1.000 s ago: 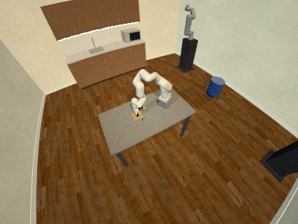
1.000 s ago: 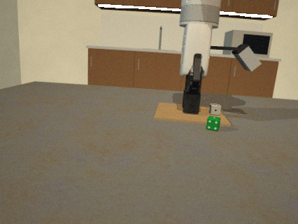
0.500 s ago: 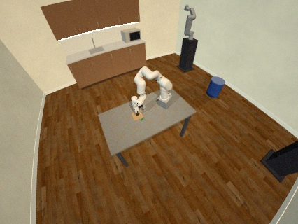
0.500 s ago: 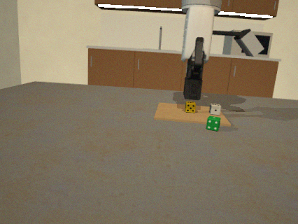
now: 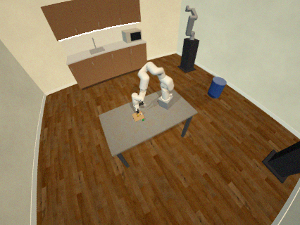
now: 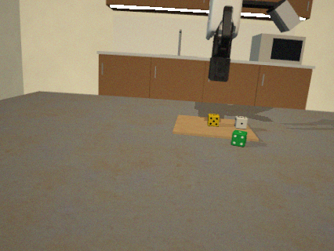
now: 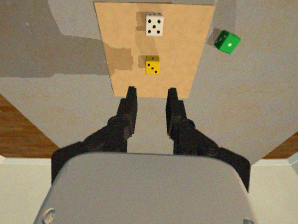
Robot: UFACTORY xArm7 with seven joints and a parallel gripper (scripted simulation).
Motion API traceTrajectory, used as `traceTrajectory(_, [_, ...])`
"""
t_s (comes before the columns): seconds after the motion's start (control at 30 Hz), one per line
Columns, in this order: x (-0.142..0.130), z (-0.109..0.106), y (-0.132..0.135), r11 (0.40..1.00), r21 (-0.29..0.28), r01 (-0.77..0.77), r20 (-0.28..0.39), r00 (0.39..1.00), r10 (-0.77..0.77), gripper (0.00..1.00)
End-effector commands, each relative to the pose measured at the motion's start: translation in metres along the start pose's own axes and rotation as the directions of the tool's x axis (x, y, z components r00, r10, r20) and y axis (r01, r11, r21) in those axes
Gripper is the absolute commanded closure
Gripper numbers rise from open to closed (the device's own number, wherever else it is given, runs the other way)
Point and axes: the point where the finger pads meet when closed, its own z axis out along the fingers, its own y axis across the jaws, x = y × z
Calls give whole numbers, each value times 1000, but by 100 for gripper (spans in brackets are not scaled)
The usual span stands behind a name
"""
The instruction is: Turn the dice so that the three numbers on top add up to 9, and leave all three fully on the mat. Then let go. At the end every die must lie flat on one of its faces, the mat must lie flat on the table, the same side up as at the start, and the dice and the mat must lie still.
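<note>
- The yellow die rests on the tan mat, a three on its upper face.
- The white die is also on the mat, apart from the yellow one, with a five on top.
- The green die lies off the mat, on the bench just beside its edge, one pip on top; it is the one out of place.
- Between the yellow and white dice is bare mat, and nothing stands between the green die and the mat.
- The dice are cubes without a long axis. Yellow and white sit roughly square to the mat; green is turned askew to it. In the exterior view the mat stretches left to right.
- The end effector hangs above the bench, pointing down, fingers parted and gripping nothing.
- The white arm rises behind the mat in the exterior view; its base stands on the bench, well apart from the dice.

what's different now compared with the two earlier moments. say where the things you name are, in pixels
The gripper [image 5: 138, 111] [image 6: 219, 74] [image 7: 151, 97] has risen, uncovering the yellow die [image 6: 213, 120] [image 7: 152, 65] in the exterior view. The white die [image 6: 241, 122] [image 7: 154, 25], green die [image 6: 238, 138] [image 7: 227, 42] and mat [image 6: 192, 126] [image 7: 120, 30] look unmoved.
</note>
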Motion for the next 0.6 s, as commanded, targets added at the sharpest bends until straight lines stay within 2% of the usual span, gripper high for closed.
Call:
traceTrajectory(0.0, [-1,-9,0,1000,13,-1,-14,1000,1,64])
traceTrajectory(0.03, [-1,-9,0,1000,13,-1,-14,1000,1,0])
traceTrajectory(0.57, [-1,-9,0,1000,13,-1,-14,1000,1,0])
